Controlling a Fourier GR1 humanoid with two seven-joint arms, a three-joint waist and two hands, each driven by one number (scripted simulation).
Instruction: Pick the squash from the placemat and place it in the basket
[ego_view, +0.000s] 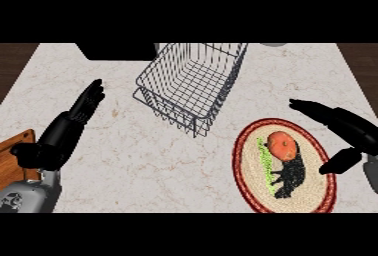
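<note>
An orange squash (282, 144) lies on an oval woven placemat (321, 185) with a red rim, at the right of the counter. The mat also carries a black animal figure and a green stripe. A wire basket (193, 82) stands at the back middle, to the upper left of the mat, with nothing in it. My right hand (341, 125) hovers at the mat's right edge, fingers straight and pointing left, thumb hanging below; it stays apart from the squash. At the left, my left hand (66, 127) rests open with fingers pointing up, away from the basket.
A wooden board (13, 155) shows at the left edge beside my left forearm. A dark box (118, 50) sits at the back, left of the basket. A pale round object (273, 44) peeks in at the top right. Marble counter lies between basket and mat.
</note>
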